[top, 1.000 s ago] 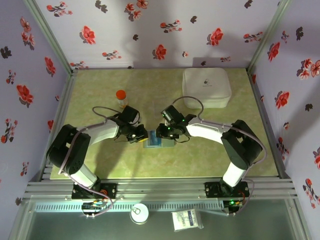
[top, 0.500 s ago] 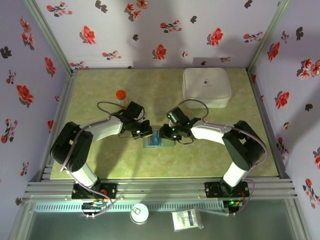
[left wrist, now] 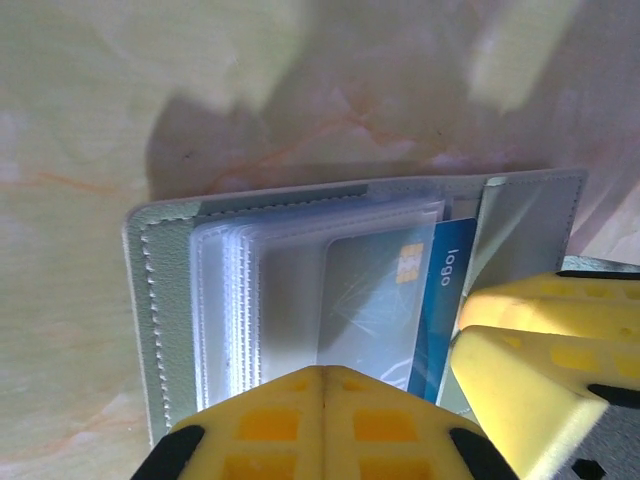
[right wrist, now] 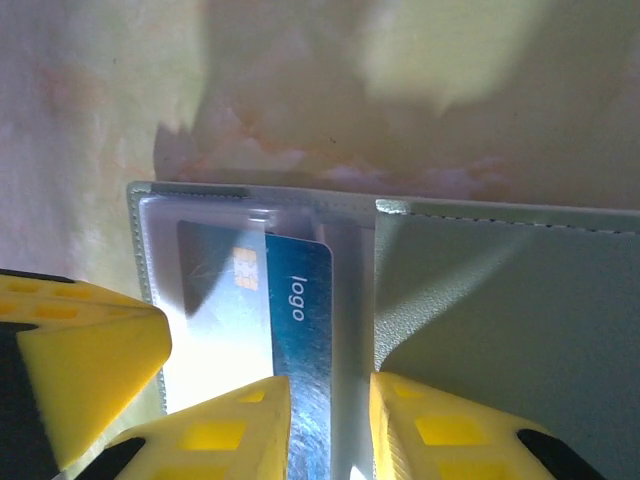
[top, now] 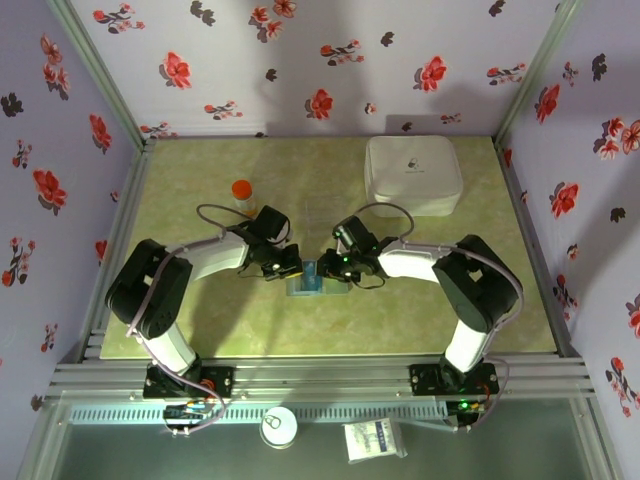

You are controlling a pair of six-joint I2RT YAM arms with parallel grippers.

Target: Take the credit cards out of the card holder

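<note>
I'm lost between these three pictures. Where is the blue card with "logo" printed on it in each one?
Top external: the blue card is a tiny teal patch near the middle, on the card holder.
Left wrist: lower right of centre, partly out of a clear sleeve.
Right wrist: lower centre, just left of the holder's fold.
Shared landmark: the card holder's grey-blue cover.

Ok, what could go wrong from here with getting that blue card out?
The blue card sits partly under a clear sleeve, so the right pincer, jaws apart astride it, may pinch sleeve too. The shut left pincer sits at the edge of the card holder, which could drag along. Both pincers crowd together and might collide.
</note>
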